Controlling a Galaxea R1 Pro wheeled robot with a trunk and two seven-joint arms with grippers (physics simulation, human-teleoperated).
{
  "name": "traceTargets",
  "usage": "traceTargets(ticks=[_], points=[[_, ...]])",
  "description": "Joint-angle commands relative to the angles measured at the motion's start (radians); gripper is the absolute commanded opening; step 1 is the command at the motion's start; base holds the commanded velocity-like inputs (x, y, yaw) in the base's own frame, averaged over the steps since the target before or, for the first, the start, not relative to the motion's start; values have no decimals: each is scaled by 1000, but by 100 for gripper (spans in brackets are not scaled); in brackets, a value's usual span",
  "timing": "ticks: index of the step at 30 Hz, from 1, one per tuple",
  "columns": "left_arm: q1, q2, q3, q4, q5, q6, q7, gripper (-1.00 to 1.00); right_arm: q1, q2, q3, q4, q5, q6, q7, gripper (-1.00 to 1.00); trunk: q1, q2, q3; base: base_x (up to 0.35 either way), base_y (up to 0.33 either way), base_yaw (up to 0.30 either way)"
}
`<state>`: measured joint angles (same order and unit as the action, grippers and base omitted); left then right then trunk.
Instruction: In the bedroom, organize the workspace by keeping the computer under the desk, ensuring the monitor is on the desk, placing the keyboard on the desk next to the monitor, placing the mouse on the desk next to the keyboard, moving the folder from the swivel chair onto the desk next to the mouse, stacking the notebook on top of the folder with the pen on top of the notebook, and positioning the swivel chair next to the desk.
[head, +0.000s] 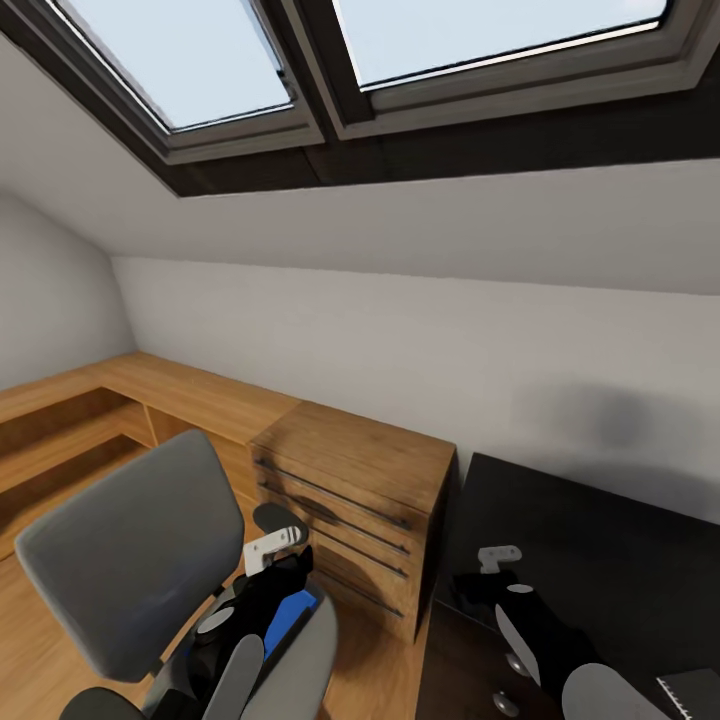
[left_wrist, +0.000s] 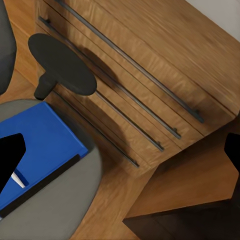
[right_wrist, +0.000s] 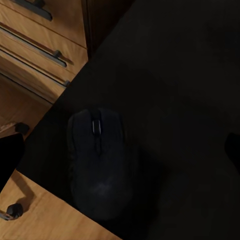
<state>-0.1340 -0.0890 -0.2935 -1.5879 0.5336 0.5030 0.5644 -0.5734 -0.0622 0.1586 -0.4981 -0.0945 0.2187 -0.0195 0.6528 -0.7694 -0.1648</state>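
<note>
The swivel chair (head: 130, 560) stands at the lower left, its grey back away from the oak unit. The blue folder (head: 297, 612) lies flat on the grey seat (left_wrist: 65, 205). My left gripper (head: 283, 578) hovers open well above the folder (left_wrist: 42, 142) and off to its side, with one dark finger (left_wrist: 10, 157) over its edge and nothing held. On the black desk (head: 600, 560) at the right, the dark mouse (right_wrist: 97, 160) sits near the desk's corner. My right gripper (head: 480, 585) hangs open above the mouse, one finger (right_wrist: 9, 155) off to the side and not touching it.
An oak drawer unit (head: 360, 490) with dark bar handles stands between the chair and the desk. The chair's black armrest (left_wrist: 60, 62) reaches close to the drawers. Low oak shelving (head: 90, 420) runs along the left wall. A grey ridged object (head: 692, 695) is cut off at the desk's near right.
</note>
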Motion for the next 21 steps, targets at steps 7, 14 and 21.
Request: traceTargets(ticks=[7,14,21], points=[[-1,0,-1,-1,9,2,9,100,-1,0,7,-2,-10,6,-2,100,27,-51,-24,0,0,0],[-1,0,-1,-1,9,2,9,100,-1,1,7,-1,-10,14,-1,100,54,-100,-46,0,0,0],[-1,0,-1,-1,9,2,9,100,-1,3,8,0,-10,21,-1,100,81,-149,-68,0,0,0]])
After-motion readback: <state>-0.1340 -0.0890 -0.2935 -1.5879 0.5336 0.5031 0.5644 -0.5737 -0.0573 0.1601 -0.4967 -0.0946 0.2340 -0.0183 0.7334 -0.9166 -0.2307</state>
